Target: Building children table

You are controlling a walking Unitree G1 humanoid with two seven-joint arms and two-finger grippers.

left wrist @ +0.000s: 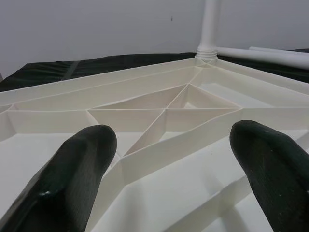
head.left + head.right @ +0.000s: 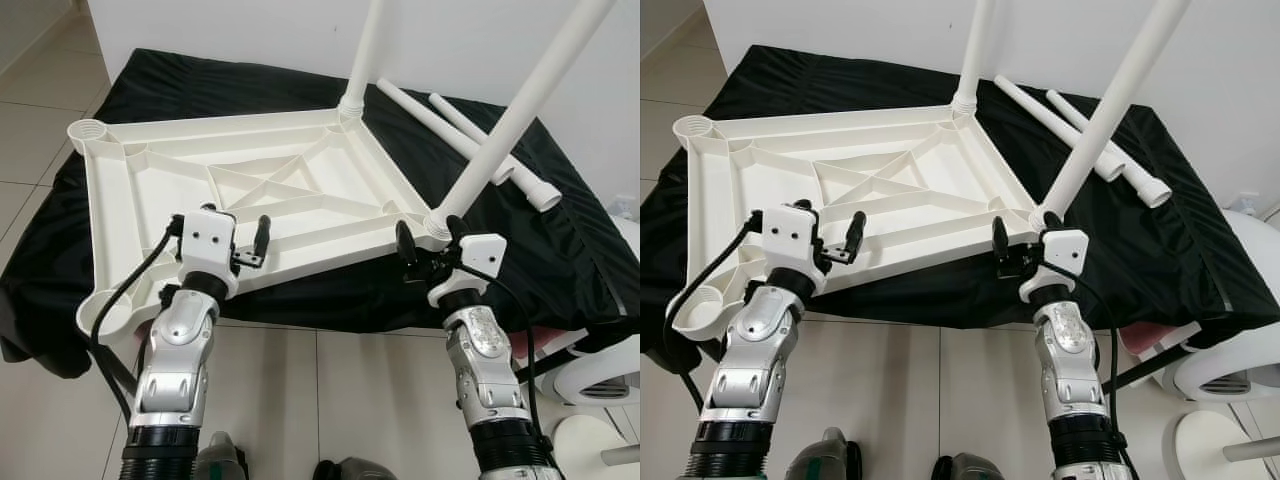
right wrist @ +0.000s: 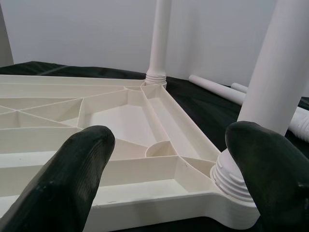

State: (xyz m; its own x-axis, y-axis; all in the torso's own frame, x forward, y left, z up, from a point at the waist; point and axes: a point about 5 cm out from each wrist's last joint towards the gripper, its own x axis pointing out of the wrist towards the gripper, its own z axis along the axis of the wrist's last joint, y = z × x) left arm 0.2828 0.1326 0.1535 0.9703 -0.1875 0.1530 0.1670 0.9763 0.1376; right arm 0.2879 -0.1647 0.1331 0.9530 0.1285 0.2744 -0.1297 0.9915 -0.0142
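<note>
Black cloth (image 2: 560, 240) covers the low platform against a white wall, and on it I see the white tabletop (image 2: 250, 200) lying upside down, two legs screwed in, two loose legs (image 2: 470, 125) lying beyond, nearer my right arm. From the left wrist, the left gripper (image 1: 169, 159) spreads wide and empty over the ribbed underside. From the right wrist, the right gripper (image 3: 169, 169) is open too, holding nothing, at the near fitted leg (image 3: 285, 72).
</note>
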